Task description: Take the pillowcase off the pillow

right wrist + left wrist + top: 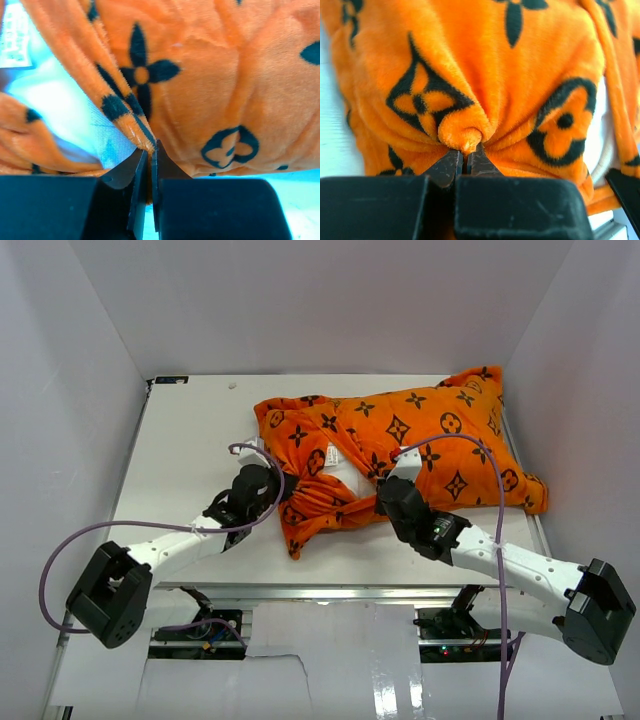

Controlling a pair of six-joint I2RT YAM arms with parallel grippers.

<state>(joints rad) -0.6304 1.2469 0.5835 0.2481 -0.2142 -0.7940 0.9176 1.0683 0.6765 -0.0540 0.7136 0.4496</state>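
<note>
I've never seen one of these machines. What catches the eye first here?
The bright orange pillowcase with black flower motifs, sprawled across the far right of the white table. At its near edge, the left claw pinches a fold of the fabric and the right claw grips the hem of the opening. Between them a patch of the white pillow peeks out.

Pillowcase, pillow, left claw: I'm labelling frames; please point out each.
pillowcase (440,430), top external view, orange upper face
pillow (345,468), top external view, white patch bared at opening
left claw (466,157), left wrist view, midway between shut fingertips
</note>
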